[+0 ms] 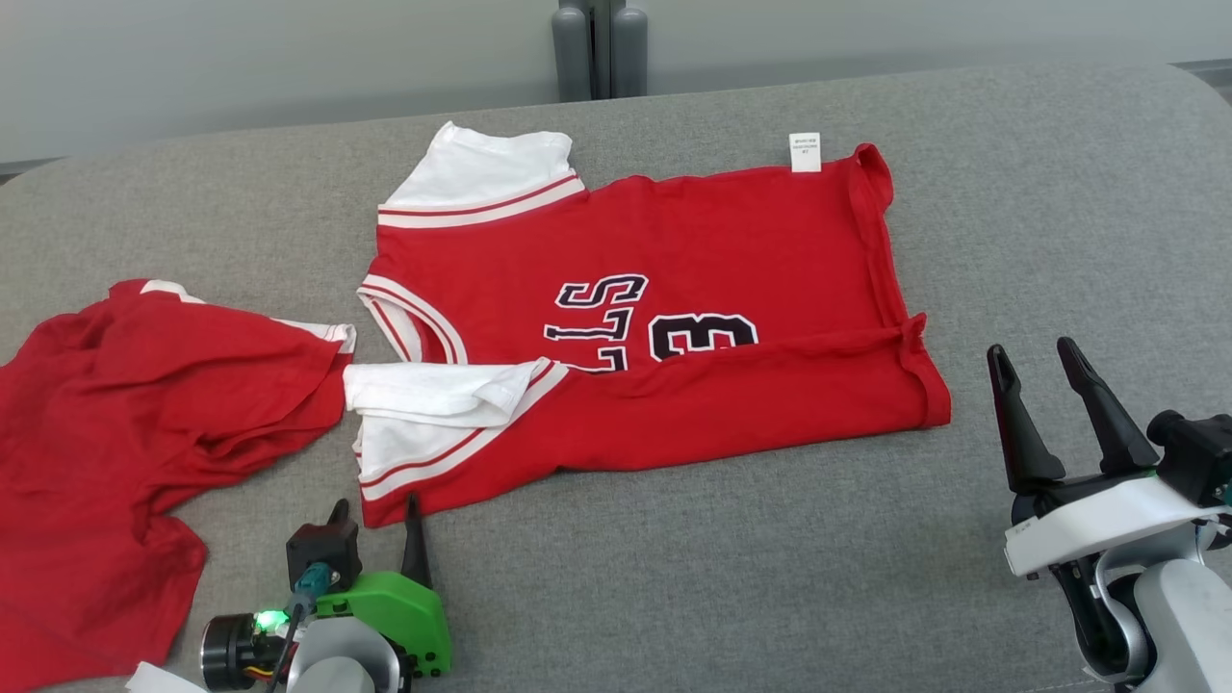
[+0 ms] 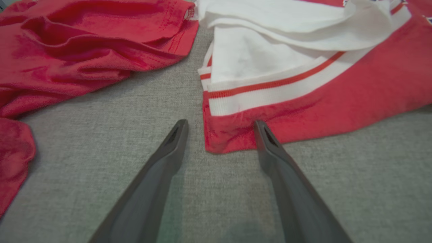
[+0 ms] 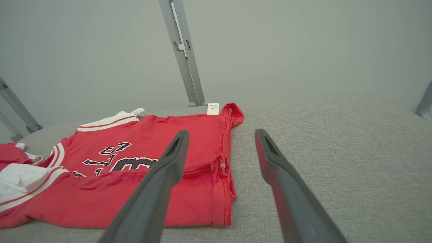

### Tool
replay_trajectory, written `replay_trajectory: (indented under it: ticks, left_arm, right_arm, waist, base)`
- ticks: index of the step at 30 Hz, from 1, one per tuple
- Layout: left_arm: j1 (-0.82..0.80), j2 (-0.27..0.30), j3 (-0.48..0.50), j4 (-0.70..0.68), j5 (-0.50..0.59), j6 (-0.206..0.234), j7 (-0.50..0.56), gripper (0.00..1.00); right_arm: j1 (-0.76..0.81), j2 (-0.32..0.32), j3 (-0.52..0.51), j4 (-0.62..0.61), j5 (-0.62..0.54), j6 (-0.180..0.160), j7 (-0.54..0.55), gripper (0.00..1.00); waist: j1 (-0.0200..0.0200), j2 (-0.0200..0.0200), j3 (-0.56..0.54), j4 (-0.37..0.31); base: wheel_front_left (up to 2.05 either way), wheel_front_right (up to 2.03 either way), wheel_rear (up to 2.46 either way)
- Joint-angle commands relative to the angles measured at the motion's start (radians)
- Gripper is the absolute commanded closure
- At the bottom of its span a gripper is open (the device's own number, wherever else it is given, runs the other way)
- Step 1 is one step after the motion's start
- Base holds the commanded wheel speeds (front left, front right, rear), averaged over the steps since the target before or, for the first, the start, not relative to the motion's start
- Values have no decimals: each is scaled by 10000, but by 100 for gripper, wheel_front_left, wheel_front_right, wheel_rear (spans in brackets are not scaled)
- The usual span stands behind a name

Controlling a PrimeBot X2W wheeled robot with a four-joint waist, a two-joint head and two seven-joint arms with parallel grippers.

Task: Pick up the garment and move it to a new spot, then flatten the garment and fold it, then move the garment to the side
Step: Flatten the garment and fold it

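1. Looks like a robotics lab or test room: a plain pale wall (image 3: 303, 50) runs right behind the work area.
2. A grey metal post (image 3: 184, 57) stands up at the far edge, with slanted metal struts (image 3: 17, 111) off to one side. That's rig framing.
3. The bench is a broad table (image 1: 770, 597) wrapped in grey cloth, with rounded corners.
4. On the robot's arm there's a green plastic bracket (image 1: 395, 606), exposed coloured wires (image 1: 255, 669) and a small green light (image 1: 271, 616) glowing. It's bare, prototype-style hardware.
5. A red jersey (image 1: 674, 318) lies beside a second red garment (image 1: 115, 433) much like it, set out like test samples.
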Motion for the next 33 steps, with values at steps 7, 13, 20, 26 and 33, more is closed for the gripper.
replay_trajectory:
  ticks: [7, 13, 20, 26, 33]
  left_arm:
    - [-355, 27, -245, 713, -388, -206, 32, 0]
    - [-474, 34, -317, 358, -611, -485, 21, 100]
    - [-250, 33, -369, -937, -377, -752, 12, 100]
    - [41, 36, -560, -2066, -290, -729, 12, 100]
    - [284, 36, -916, -2761, -371, -629, 12, 100]
  right_arm:
    - [-154, -27, 12, 178, -138, 0, -27, 0]
    - [-197, -57, 243, 655, -68, 0, -27, 0]
    - [-409, 66, 272, 1873, 215, 0, 181, 0]
    - [-981, 355, 253, 3119, 849, 0, 616, 0]
    - [-1995, 592, 33, 5036, 746, 0, 925, 0]
  waist:
    - [0, 0, 55, 15]
    - [0, 0, 13, 197]
    - [0, 0, 7, 607]
    - [0, 0, 90, 1001]
    - [0, 0, 217, 1319]
  base:
    - [0, 0, 0]
    - [0, 0, 0]
    - [0, 0, 0]
    - [0, 0, 0]
    - [0, 0, 0]
